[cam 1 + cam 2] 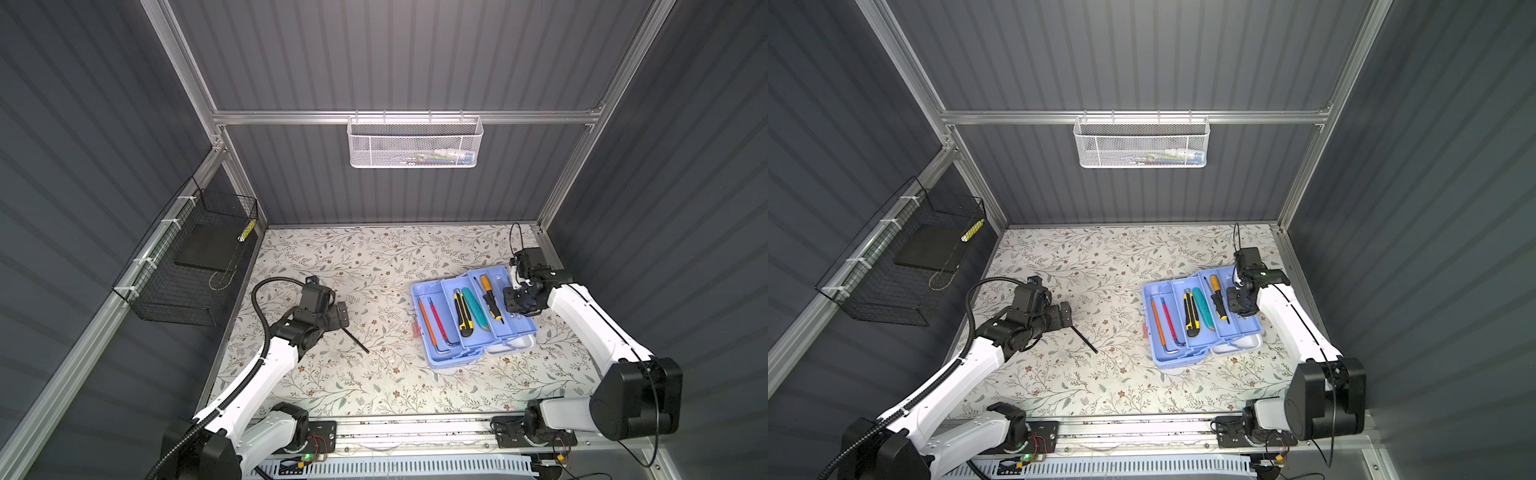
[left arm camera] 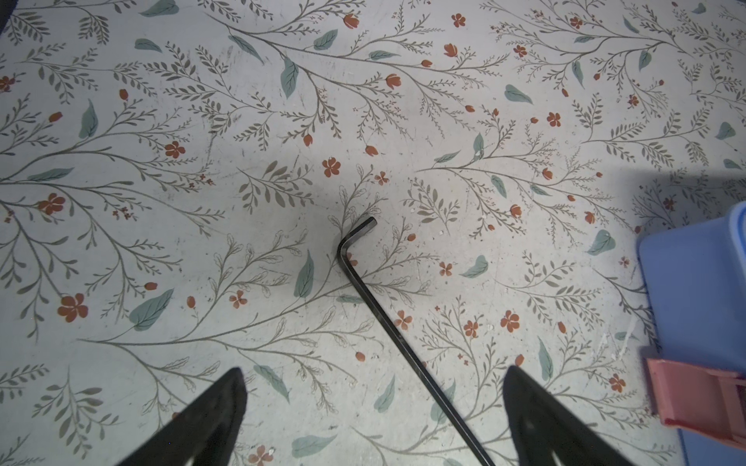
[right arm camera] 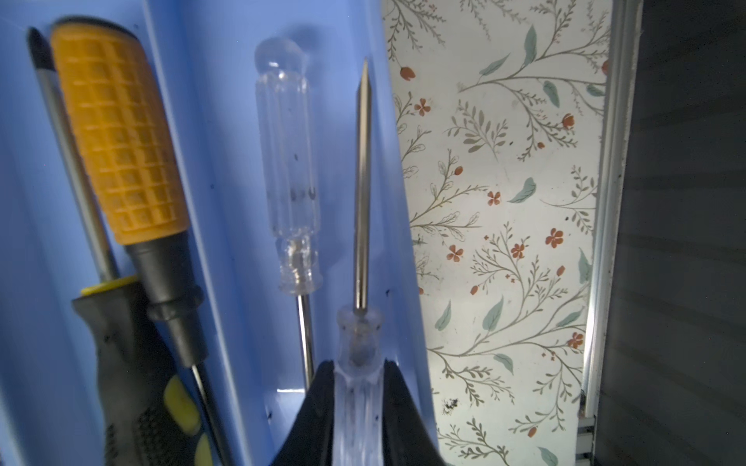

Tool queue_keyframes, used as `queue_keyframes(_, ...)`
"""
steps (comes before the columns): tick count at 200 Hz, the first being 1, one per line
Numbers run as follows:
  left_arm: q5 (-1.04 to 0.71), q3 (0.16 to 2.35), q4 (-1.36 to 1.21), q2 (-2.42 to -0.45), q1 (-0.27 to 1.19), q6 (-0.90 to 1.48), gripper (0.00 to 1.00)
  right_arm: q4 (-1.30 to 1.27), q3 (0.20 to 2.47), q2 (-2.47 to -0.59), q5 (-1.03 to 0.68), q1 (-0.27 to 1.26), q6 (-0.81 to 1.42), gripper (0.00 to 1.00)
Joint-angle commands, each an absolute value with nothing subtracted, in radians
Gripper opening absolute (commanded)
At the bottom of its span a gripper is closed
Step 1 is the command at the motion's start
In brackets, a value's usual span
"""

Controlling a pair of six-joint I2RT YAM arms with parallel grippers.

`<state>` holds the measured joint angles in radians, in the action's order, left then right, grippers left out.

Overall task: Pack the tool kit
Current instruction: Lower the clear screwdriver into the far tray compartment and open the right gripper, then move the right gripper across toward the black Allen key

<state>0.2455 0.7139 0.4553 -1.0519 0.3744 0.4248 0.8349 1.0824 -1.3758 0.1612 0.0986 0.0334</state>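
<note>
Text check | readable: none, I can make out no word, brand, number or sign in any view | tool box: no print I can read | white mesh basket: packs inside too small and blurred to read

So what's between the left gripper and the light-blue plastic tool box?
A thin black L-shaped hex key near the left gripper, then bare flowery tabletop, seen in both top views.
</note>
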Motion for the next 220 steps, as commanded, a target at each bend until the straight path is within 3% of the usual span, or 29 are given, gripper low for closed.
queue_keyframes(1, 0.290, 0.747, 0.499, -1.057, 0.379, 0.411, 1.00, 0.856, 1.100, -1.391, 0.168, 0.103, 0.035, 0.24)
queue_keyframes(47, 0.297, 0.756, 0.513, -1.032, 0.379, 0.415, 1.00, 0.913, 1.169, -1.345, 0.206, 0.142, 0.047, 0.44)
queue_keyframes(88, 0.315, 0.792, 0.548, -0.991, 0.379, 0.414, 0.99, 0.983, 1.286, -1.301, 0.246, 0.245, 0.084, 0.47)
queue_keyframes(124, 0.333, 0.867, 0.633, -0.925, 0.379, 0.420, 1.00, 0.924, 1.388, -1.335, 0.157, 0.497, 0.165, 0.48)
queue_keyframes(175, 0.401, 0.969, 0.791, -0.824, 0.379, 0.426, 0.99, 0.662, 1.453, -1.607, 0.030, 0.864, 0.222, 0.47)
queue_keyframes(220, 0.415, 1.001, 0.897, -0.792, 0.379, 0.431, 0.99, 0.654, 1.703, -1.977, -0.018, 1.024, 0.191, 0.42)
